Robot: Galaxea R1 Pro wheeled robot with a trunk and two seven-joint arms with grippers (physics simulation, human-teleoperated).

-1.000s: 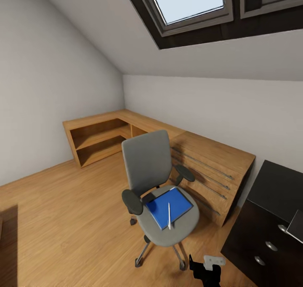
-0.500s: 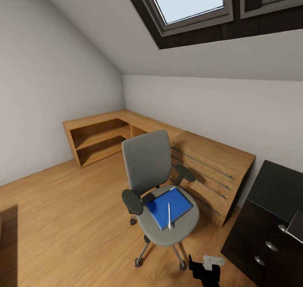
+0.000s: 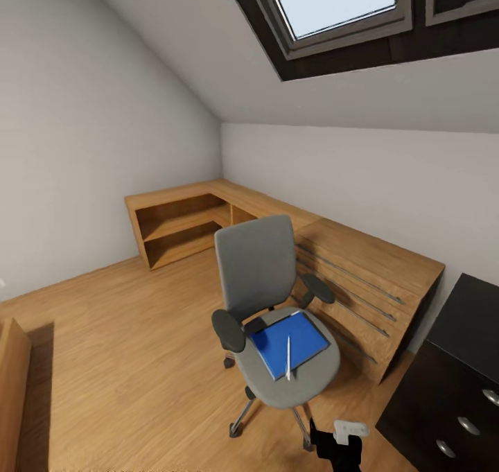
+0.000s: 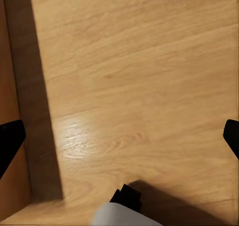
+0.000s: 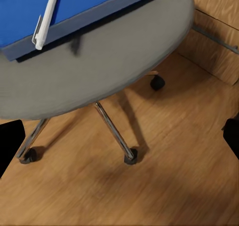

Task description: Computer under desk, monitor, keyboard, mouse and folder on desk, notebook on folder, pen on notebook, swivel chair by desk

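Note:
The grey swivel chair (image 3: 258, 267) stands on the wooden floor in the middle of the head view. On its seat (image 5: 104, 71) lies a flat blue stack (image 3: 288, 341), a bright blue cover (image 5: 74, 4) with a darker layer under it; I cannot tell folder from notebook. A white pen (image 3: 288, 358) lies on top, its clip end (image 5: 40, 34) near the seat's front. My right gripper (image 5: 119, 139) is open, low in front of the chair's legs, and shows at the bottom of the head view (image 3: 337, 446). My left gripper (image 4: 119, 139) is open over bare floor.
A low wooden L-shaped unit (image 3: 187, 215) with open shelves runs along the far walls, and a slatted section (image 3: 360, 278) sits right behind the chair. A black cabinet (image 3: 461, 382) stands at the right. Wooden furniture (image 3: 10, 382) edges in at the left. Chair casters (image 5: 130, 159) rest on the floor.
The whole head picture has shifted right, so the camera has moved. The chair, the blue stack and the pen lie as before.

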